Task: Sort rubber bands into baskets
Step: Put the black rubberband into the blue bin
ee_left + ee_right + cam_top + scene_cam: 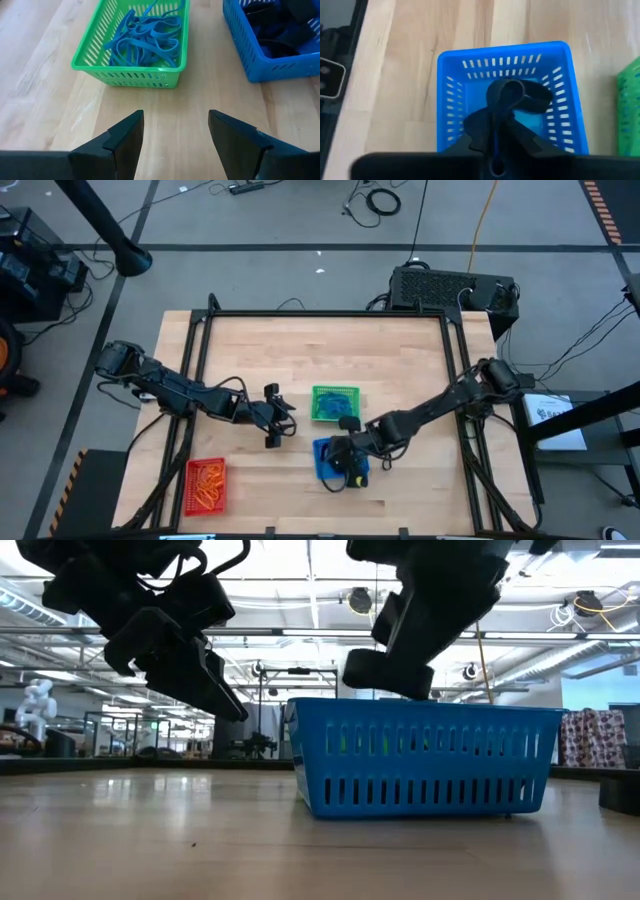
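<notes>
1. Wooden table [400, 380], pale and framed by a dark rail, carries three baskets and both arms.
2. Right arm reaches in from the table's right edge, its right hand [348, 461] over the blue basket [322, 460]; the fingers stand almost together, pinching a black rubber band [517, 95] that loops above the basket's floor.
3. Left arm stretches from the left edge, its left hand [175, 132] just left of the blue basket, tilted down above bare wood, fingers spread wide and holding nothing.
4. Green basket [131, 45], touching or just behind the blue basket, holds a heap of blue rubber bands [147, 40].
5. Red basket [206, 485], well to the left of the blue basket, holds orange rubber bands [207, 480].
</notes>
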`<state>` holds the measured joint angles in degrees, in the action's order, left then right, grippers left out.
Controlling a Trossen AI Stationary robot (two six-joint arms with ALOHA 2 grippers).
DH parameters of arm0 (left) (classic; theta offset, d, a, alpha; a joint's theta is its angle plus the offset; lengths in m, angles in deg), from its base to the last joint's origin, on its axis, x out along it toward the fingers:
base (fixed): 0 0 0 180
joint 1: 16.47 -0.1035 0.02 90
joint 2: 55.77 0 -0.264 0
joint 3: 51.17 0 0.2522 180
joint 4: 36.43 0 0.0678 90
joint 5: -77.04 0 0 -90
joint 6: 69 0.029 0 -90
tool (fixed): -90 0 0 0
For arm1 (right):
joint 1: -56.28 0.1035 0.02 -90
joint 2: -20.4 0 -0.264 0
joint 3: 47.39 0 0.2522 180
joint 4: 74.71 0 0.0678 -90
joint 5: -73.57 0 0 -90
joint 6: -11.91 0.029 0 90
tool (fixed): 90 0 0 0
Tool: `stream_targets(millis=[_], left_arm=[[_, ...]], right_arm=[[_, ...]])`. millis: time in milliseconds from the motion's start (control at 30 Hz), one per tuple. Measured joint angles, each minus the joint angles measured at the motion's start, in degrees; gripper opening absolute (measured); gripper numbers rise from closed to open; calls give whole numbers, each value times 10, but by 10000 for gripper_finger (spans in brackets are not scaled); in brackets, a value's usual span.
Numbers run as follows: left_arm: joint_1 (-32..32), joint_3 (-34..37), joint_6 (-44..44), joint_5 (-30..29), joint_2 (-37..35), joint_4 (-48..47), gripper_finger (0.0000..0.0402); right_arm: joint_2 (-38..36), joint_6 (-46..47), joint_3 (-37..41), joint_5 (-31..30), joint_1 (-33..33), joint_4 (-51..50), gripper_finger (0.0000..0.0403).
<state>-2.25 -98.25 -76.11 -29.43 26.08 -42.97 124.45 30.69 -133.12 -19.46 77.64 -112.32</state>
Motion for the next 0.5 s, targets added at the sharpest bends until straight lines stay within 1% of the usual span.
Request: stream_targets(millis=[100, 300, 400, 500], left_arm=[[2, 0, -6, 2, 0, 0, 230], [2, 0, -16, 6, 0, -2, 230], [2, 0, -16, 12, 0, -2, 230], [2, 0, -21, 13, 0, -2, 230]], right_arm=[[8, 24, -1, -1, 5, -2, 64], [7, 40, -1, -2, 3, -24, 140], [5, 58, -1, -2, 3, -25, 160], [4, 63, -1, -3, 5, -33, 170]])
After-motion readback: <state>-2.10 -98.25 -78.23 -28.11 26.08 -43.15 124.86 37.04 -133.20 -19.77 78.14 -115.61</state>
